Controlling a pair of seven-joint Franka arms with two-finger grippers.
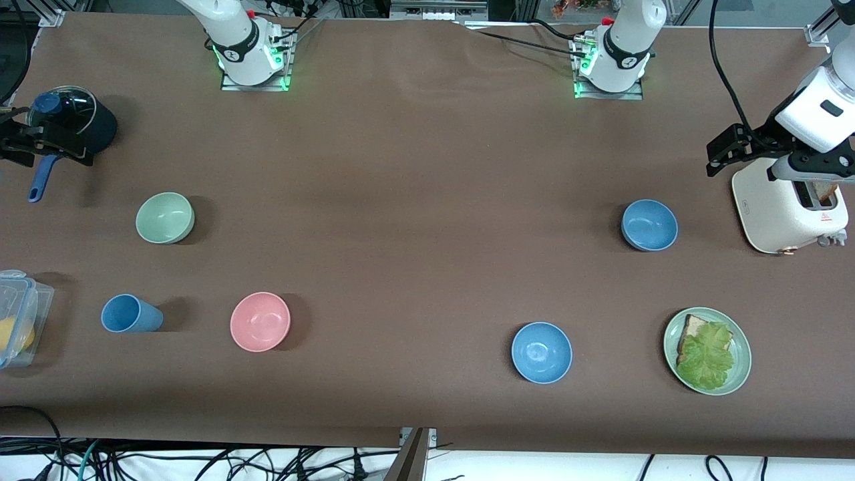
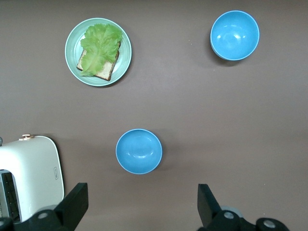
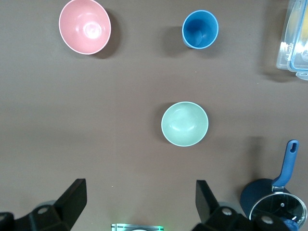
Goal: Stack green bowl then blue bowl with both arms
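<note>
The green bowl [image 1: 165, 217] sits upright on the table toward the right arm's end; it is in the middle of the right wrist view [image 3: 185, 123]. Two blue bowls stand toward the left arm's end: one [image 1: 649, 224] beside the toaster, centred in the left wrist view [image 2: 138, 151], and one [image 1: 542, 352] nearer the front camera [image 2: 235, 35]. My left gripper [image 1: 728, 150] [image 2: 142, 207] hangs high, open and empty, by the toaster. My right gripper [image 1: 27, 143] [image 3: 139, 204] hangs high over the pot, open and empty.
A pink bowl [image 1: 260, 321] and a blue cup [image 1: 131, 314] stand nearer the front camera than the green bowl. A clear container [image 1: 20, 317] and a dark pot [image 1: 70, 120] are at the right arm's end. A toaster [image 1: 788, 207] and a green plate [image 1: 741, 374] with bread and lettuce are at the left arm's end.
</note>
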